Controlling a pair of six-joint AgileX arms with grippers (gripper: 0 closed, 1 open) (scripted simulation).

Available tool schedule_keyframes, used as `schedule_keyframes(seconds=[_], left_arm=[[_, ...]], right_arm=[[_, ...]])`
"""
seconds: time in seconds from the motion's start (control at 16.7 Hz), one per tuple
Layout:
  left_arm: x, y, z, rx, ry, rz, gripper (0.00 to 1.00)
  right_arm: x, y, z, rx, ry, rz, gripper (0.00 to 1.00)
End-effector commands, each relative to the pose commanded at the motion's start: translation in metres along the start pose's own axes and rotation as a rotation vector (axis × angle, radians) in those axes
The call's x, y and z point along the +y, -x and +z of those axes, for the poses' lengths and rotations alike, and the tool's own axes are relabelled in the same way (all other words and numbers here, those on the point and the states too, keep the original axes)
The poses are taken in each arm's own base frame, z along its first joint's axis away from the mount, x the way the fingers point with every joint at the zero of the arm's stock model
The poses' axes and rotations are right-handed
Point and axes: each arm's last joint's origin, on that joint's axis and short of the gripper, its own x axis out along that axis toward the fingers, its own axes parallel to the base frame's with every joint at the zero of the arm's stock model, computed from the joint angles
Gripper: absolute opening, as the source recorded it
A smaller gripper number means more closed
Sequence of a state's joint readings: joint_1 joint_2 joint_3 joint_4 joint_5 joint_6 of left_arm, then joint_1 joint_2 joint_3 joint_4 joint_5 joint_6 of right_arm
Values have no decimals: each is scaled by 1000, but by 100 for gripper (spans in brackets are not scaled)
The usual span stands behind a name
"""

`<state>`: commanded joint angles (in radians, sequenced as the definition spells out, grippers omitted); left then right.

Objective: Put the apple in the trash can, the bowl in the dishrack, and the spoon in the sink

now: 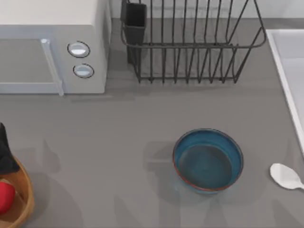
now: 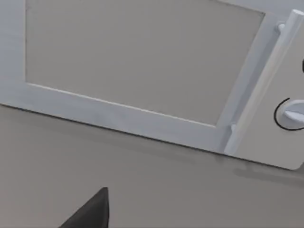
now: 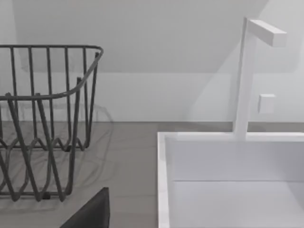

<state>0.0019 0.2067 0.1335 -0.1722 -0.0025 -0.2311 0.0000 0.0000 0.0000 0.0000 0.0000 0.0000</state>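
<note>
With the apple still lying in a wooden bowl at the table's left edge, the left gripper hangs just above it, claw state impossible to tell. Blue bowl sits mid-table, spoon right of it near the sink. Next move likely needs gripping the apple for the trash can.

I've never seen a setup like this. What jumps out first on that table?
The teal-blue bowl stands alone in the open middle of the grey table, a small white spoon lying to its right. Behind it rises a black wire dishrack. At the left edge, a bright red apple still sits inside a wooden bowl.
</note>
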Motion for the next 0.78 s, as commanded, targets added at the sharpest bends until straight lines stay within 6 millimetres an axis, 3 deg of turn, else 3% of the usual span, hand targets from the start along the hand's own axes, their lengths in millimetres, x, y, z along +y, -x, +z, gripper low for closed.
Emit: schedule_keyframes(seconds=[0.3, 0.78], left_arm=[[3, 3, -12, -227, -214, -31, 100], [3, 3, -13, -244, -229, -33, 100]], right_arm=[[0, 0, 0, 0, 0, 0, 100], [0, 0, 2, 10, -4, 3, 100]])
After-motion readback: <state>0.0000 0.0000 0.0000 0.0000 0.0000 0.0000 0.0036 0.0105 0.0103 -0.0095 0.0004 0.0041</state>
